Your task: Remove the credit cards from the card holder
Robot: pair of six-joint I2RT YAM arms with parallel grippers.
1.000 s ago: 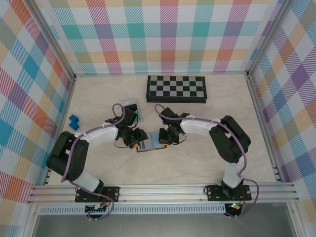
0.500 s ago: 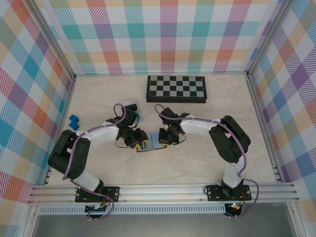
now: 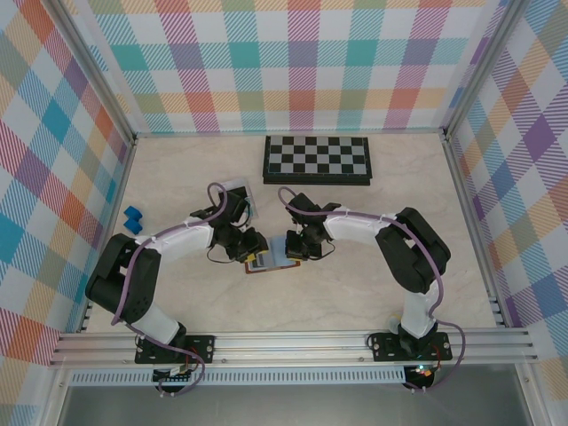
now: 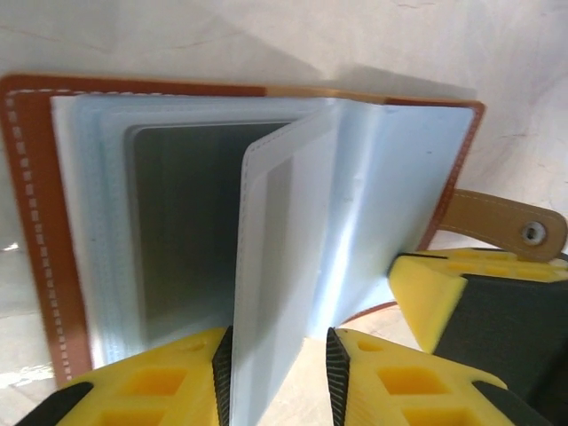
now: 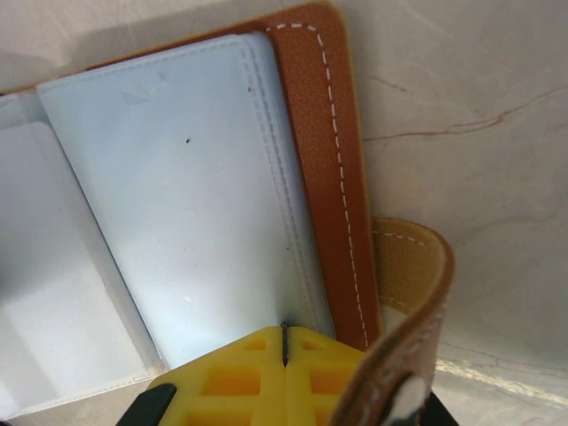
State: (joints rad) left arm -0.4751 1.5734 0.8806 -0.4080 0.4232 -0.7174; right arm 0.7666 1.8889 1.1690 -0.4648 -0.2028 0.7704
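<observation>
The card holder (image 3: 272,261) lies open on the table between both grippers, brown leather outside (image 4: 35,222), blue-grey sleeves inside (image 5: 177,195). A dark credit card (image 4: 182,231) sits in a left-hand sleeve. One clear sleeve page (image 4: 275,257) stands up between the jaws of my left gripper (image 4: 279,373), which are apart; the left pad touches the page, the right pad is clear of it. My right gripper (image 5: 284,333) is shut, its tips resting on the holder's right-hand lining, beside the clasp tab (image 5: 413,266). One of its yellow fingers (image 4: 439,284) shows in the left wrist view.
A black-and-grey chessboard (image 3: 317,160) lies at the back. A clear tray (image 3: 235,192) sits just behind the left gripper. A small blue block (image 3: 133,219) is at the far left. Checked walls enclose the table.
My left gripper's jaws have narrowed around the lifted sleeve page. The right gripper and the holder have stayed where they were.
</observation>
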